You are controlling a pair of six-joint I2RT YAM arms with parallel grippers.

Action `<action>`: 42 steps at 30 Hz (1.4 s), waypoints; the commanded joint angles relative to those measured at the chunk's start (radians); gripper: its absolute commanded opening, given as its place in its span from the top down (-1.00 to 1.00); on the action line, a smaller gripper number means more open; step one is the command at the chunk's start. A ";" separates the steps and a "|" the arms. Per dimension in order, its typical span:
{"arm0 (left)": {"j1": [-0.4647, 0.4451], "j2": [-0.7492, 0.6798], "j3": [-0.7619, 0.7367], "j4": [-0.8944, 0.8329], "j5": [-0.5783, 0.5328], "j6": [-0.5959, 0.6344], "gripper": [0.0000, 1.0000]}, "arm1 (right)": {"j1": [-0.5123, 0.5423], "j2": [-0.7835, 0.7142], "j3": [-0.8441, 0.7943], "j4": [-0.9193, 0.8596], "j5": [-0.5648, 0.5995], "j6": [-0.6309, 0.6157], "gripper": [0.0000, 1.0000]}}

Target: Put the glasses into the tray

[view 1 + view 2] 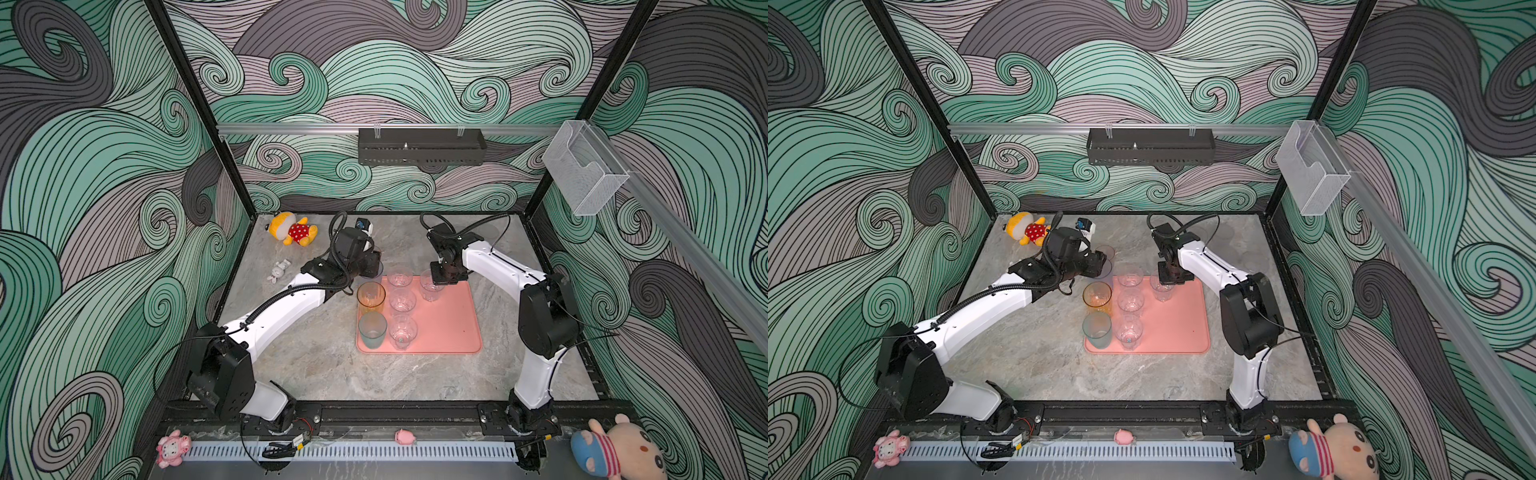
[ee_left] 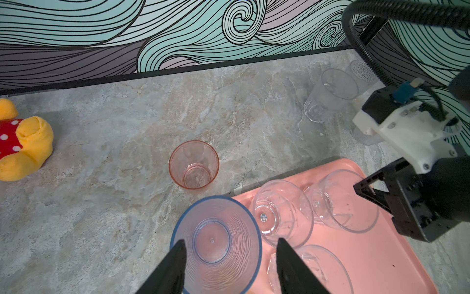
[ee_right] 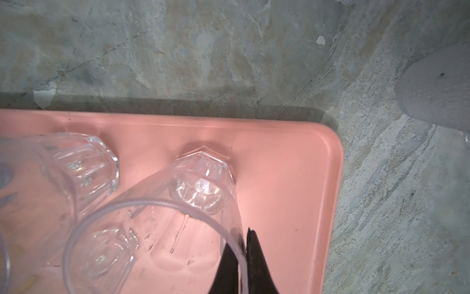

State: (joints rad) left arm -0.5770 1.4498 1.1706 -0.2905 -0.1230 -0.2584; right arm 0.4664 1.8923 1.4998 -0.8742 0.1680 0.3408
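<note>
The salmon-pink tray [image 1: 449, 328] holds an orange glass [image 1: 371, 297], a teal glass [image 1: 372, 329] and four small clear glasses [image 1: 402, 300]. At the tray's far left corner stands a blue-rimmed glass [image 2: 216, 244]. My left gripper [image 2: 230, 243] is open above it: one finger overlaps the rim and the other stands clear of it. My right gripper [image 3: 244, 229] is shut on the wall of one of the clear glasses [image 3: 152, 229], one finger inside and one outside, low over the tray's far edge [image 3: 229, 122]. On the table behind the tray are a pink glass [image 2: 193, 164] and a clear glass [image 2: 330, 94].
A yellow plush toy [image 1: 293, 228] and a small white one [image 1: 278, 270] lie at the far left of the table. A frosted glass [image 2: 361, 71] stands near the back wall. A black shelf [image 1: 419, 145] and a clear box [image 1: 586, 170] hang on the walls.
</note>
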 commanded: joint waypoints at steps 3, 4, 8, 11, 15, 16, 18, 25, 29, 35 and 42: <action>0.002 0.015 -0.008 0.021 0.013 -0.004 -0.17 | -0.003 0.028 0.025 0.018 0.055 -0.014 0.83; 0.002 0.017 -0.008 0.022 0.014 -0.005 -0.17 | -0.003 0.028 0.023 0.020 0.048 -0.011 0.78; 0.002 0.018 -0.008 0.022 0.014 -0.001 -0.16 | -0.005 0.016 0.017 0.023 0.013 0.005 0.56; 0.002 0.017 -0.004 0.020 0.015 0.003 -0.17 | -0.012 -0.030 0.015 0.014 -0.020 0.015 0.32; 0.002 0.018 0.016 0.024 0.041 0.029 -0.17 | -0.050 -0.113 0.041 -0.013 -0.089 0.027 0.15; 0.002 0.020 0.023 0.028 0.062 0.042 -0.17 | -0.065 -0.136 0.048 -0.017 -0.110 0.033 0.12; 0.000 0.025 0.041 0.034 0.116 0.080 -0.16 | -0.106 -0.172 0.061 -0.016 -0.157 0.052 0.08; -0.089 0.069 0.087 0.046 0.195 0.246 -0.15 | -0.265 -0.208 0.029 0.082 -0.203 0.145 0.06; -0.142 0.121 0.085 0.073 0.201 0.281 -0.15 | -0.316 -0.154 0.037 0.132 -0.184 0.185 0.06; -0.203 0.218 0.149 0.040 0.207 0.314 -0.15 | -0.363 -0.033 0.127 0.155 -0.168 0.205 0.07; -0.230 0.313 0.207 0.019 0.212 0.326 -0.15 | -0.370 0.077 0.198 0.169 -0.150 0.223 0.07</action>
State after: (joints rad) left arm -0.7975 1.7390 1.3350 -0.2497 0.0753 0.0433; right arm 0.0978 1.9465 1.6627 -0.7208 -0.0006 0.5400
